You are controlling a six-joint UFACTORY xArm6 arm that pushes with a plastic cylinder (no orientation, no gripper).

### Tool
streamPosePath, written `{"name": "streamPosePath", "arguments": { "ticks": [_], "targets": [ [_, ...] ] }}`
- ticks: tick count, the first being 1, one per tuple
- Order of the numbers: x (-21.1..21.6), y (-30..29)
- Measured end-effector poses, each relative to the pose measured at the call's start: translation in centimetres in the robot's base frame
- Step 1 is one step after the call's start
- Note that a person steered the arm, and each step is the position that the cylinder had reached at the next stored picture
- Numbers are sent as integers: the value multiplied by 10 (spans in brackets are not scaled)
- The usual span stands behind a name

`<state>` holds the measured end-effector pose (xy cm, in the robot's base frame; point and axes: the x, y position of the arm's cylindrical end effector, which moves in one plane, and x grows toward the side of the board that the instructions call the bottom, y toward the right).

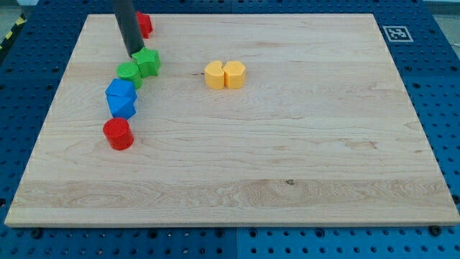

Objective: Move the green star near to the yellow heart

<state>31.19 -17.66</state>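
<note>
Camera view showed a pale wooden tabletop resting on a blue perforated base, with a square black-and-white marker at the tabletop's far right corner. No hand was fitted to the arm; it ended in a dark rod, so no released or clenched state applied. My tip stood near the top edge, toward the left corner, touching or just short of the upper left side of the green star; contact could not be confirmed.

The green star lay in the upper left part of the tabletop. A second green block, rounded in outline, sat against its lower left side. Below that, two blue blocks were pressed together, their shapes faceted but not clearly made out. A red cylinder stood just below them, nearer the left edge. These pieces formed a slanting line running down toward the left edge.

A further red block sat close to the top edge, partly hidden behind the rod; its shape could not be determined.

Two yellow blocks stood touching, side by side, right of the green star and well apart from it: the left one and the right one. Which of them was the heart could not be told with certainty.
</note>
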Motion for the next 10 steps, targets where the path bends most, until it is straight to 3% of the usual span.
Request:
{"name": "streamPosePath", "arguments": {
  "ticks": [2,10],
  "targets": [
    [17,-35],
    [38,52]
  ]
}}
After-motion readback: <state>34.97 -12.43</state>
